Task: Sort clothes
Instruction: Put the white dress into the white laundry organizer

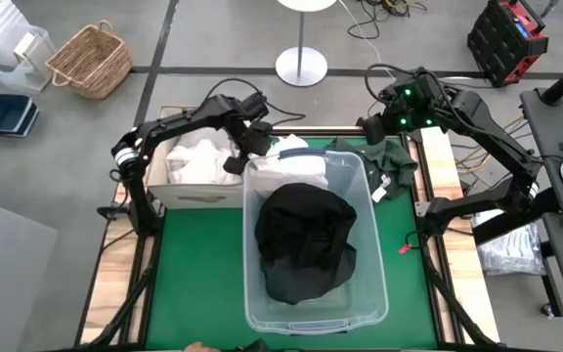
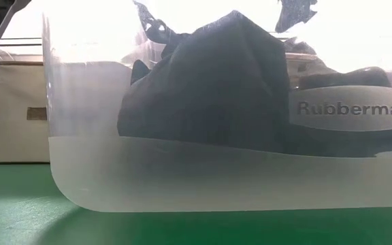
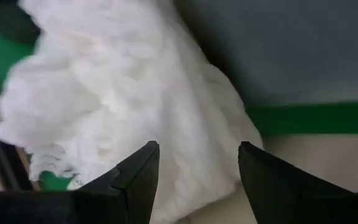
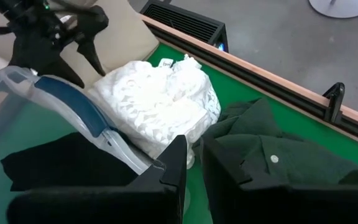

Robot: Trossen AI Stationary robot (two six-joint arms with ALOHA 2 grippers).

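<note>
A white garment [image 4: 160, 99] lies bunched on the green mat behind the clear tub [image 1: 374, 254], next to the beige box [image 1: 198, 196]. My left gripper [image 3: 194, 149] hangs open just above this white garment [image 3: 123, 93], fingers pointing steeply down and touching nothing. A dark green garment [image 4: 272, 155] lies at the far right of the mat. My right gripper [image 4: 191, 152] hovers shut above it [image 1: 384, 161], holding nothing. A black garment [image 1: 306, 240] lies heaped inside the tub. More white clothes [image 1: 198, 156] fill the box.
The tub [image 2: 182, 184] takes up the mat's middle and blocks the low view. The box [image 2: 19, 109] stands at the far left. Wooden rails [image 1: 438, 166] edge the table. Bare green mat [image 1: 198, 274] lies left of the tub. A wicker basket [image 1: 91, 59] sits on the floor beyond.
</note>
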